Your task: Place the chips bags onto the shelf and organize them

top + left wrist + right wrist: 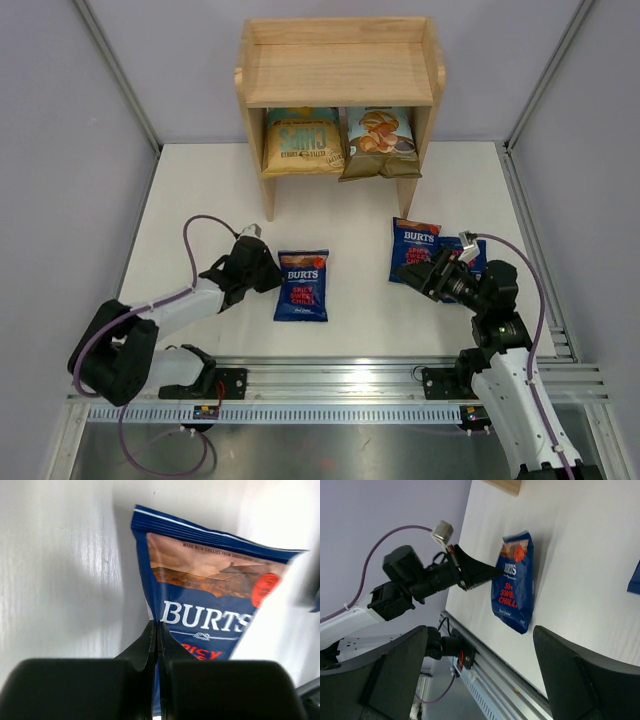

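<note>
Beside closed L gripper point(158, 627): Burts bag point(212, 587).

Five bags: three Burts bags point(302, 286) point(415, 245) point(476, 254) lie in front of the shelf point(340, 70); one yellow bag point(302, 140) and one pale-blue bag point(380, 140) stand inside its lower tier. One shelf. Two arms point(180, 305) point(505, 330) face it.

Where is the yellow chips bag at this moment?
In the top view, the yellow bag sits on the lower tier of the shelf, left side, next to the pale-blue-and-brown bag.
</note>
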